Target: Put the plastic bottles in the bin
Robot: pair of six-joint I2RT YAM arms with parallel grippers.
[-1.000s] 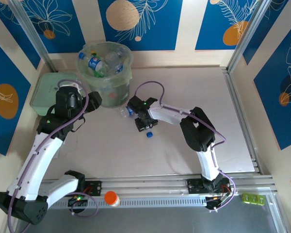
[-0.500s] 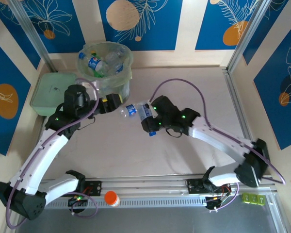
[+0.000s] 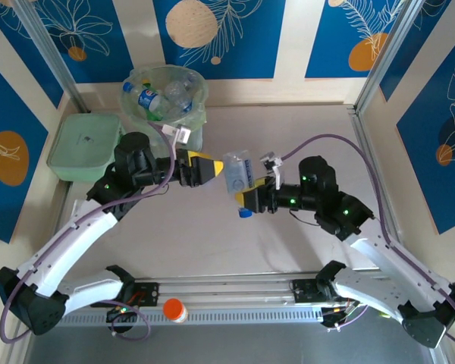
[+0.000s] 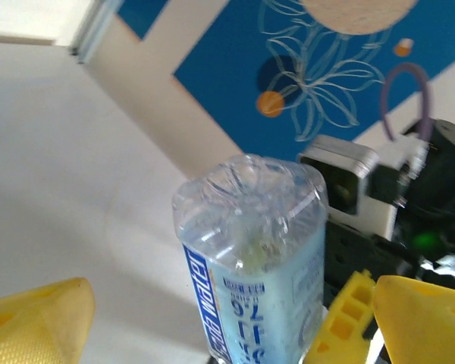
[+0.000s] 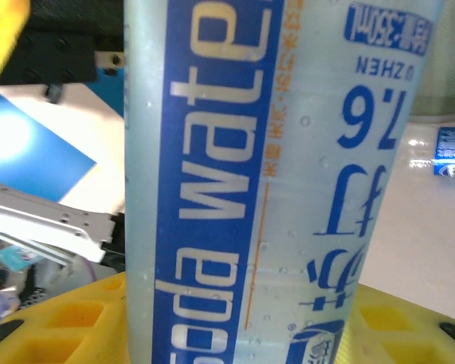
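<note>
A clear plastic bottle with a blue label (image 3: pixel 236 176) is held off the pale table (image 3: pixel 318 136) near its centre, in the right gripper (image 3: pixel 246 199). That gripper is clenched on the bottle's lower, capped end, coming in from the bottle's 4 o'clock. The blue cap (image 3: pixel 245 213) pokes out at the bottle's 6 o'clock. In the right wrist view the label reads "soda water", and the bottle lies against the yellow ribbed pads (image 5: pixel 53 322).

The left gripper (image 3: pixel 218 167) sits at the bottle's 9 o'clock, level with it and just beside it. Its jaws are spread wide and grasp nothing. In the left wrist view the bottle's dimpled clear base faces the camera, standing in the gap between the two yellow fingers (image 4: pixel 30 318) and apart from both of them.

The round translucent pale green bin (image 3: pixel 199 106) stands at 11 o'clock on the table, against the back wall. It already holds several clear bottles, one with a blue label (image 3: pixel 148 97). A flat square green lidded box (image 3: pixel 76 144) lies at the bin's 8 o'clock. An orange-capped white item (image 3: pixel 174 309) rests on the rail at 6 o'clock, between the arm bases.
</note>
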